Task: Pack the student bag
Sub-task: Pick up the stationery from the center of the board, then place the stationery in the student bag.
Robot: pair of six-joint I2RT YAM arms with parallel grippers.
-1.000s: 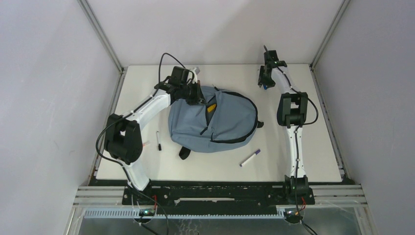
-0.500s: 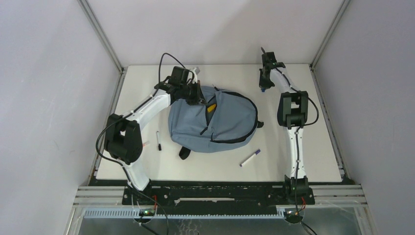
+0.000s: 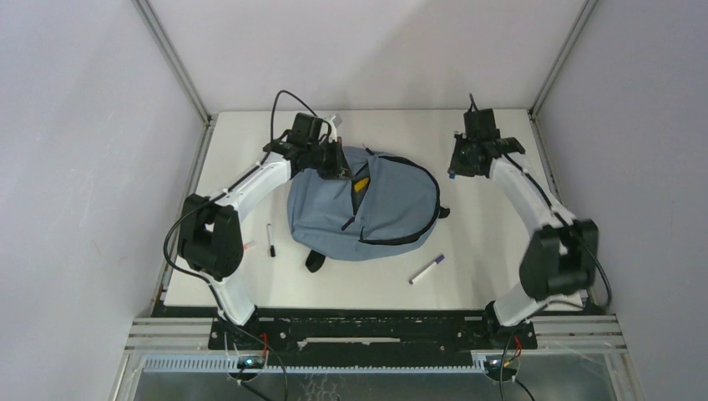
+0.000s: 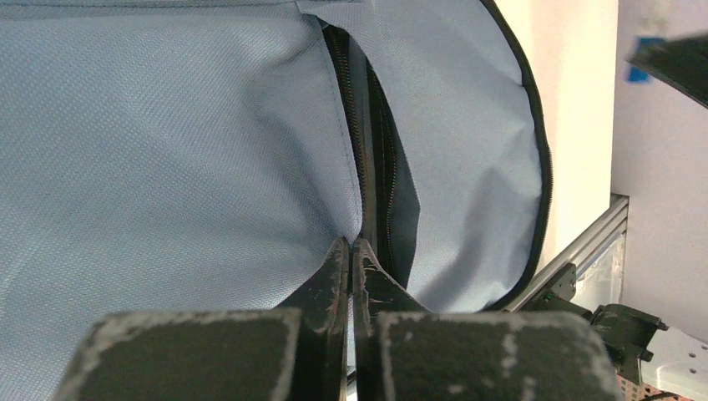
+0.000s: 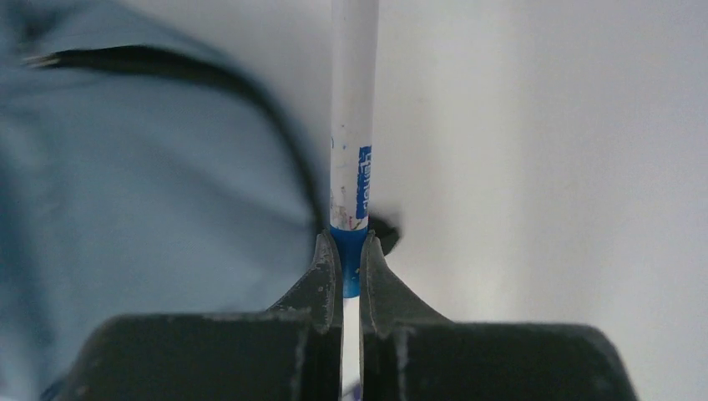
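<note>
Lab test cell: white table [image 3: 376, 125], aluminium frame posts [image 3: 171, 58], blank grey walls [image 3: 359, 50].

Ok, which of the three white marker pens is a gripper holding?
The blue-banded white marker, pinched in the right gripper. The black-capped white marker and the purple-capped white marker lie loose on the white table.

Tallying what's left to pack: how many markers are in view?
3: black-capped marker left of the bag, purple marker on the bag's near side, blue marker held in the right gripper. Others may be hidden inside the bag.
</note>
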